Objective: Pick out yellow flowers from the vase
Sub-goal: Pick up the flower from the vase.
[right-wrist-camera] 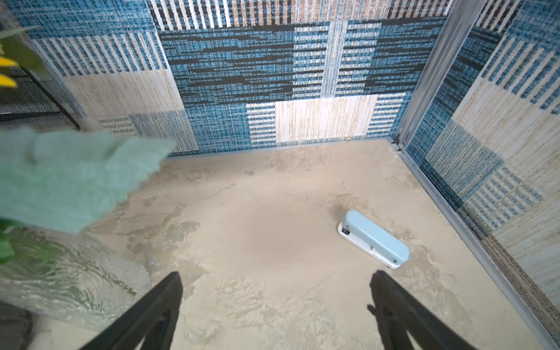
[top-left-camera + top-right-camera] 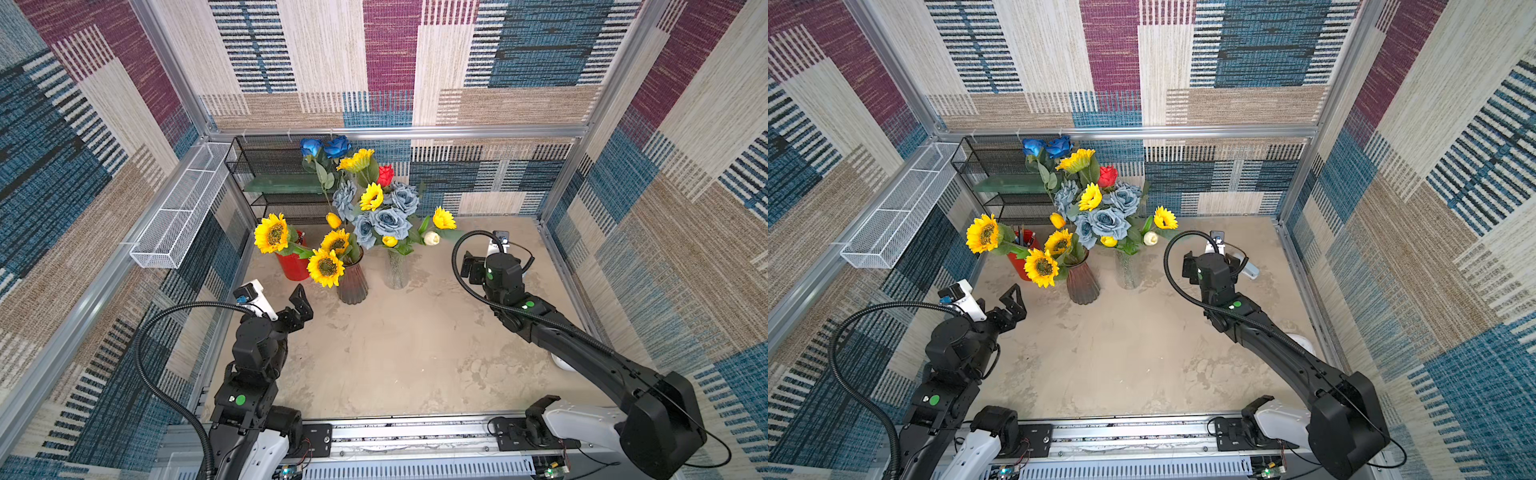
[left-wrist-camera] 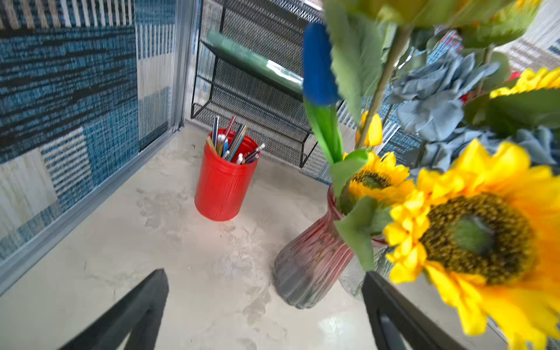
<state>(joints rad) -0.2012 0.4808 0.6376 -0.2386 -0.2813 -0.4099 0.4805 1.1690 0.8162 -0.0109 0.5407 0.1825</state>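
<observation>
A clear glass vase [image 2: 395, 270] holds grey-blue roses, a red rose, blue roses, sunflowers [image 2: 371, 196] and yellow tulip buds [image 2: 389, 240]. Beside it on the left, a ribbed dark red vase [image 2: 352, 282] holds three big sunflowers [image 2: 326, 267]. My left gripper [image 2: 301, 309] hovers open and empty just left of the red vase [image 3: 312, 260], with a large sunflower head [image 3: 478, 236] close to one finger [image 3: 394, 312]. Right of the clear vase, my right gripper [image 1: 275, 281] is open and empty over bare table. A green leaf [image 1: 69, 178] hangs near it.
A red cup of pens [image 2: 293, 264] stands behind the left gripper. A black mesh shelf [image 2: 270, 166] fills the back left corner and a white mesh basket [image 2: 178, 216] hangs on the left wall. A light blue stapler [image 1: 374, 238] lies near the right wall.
</observation>
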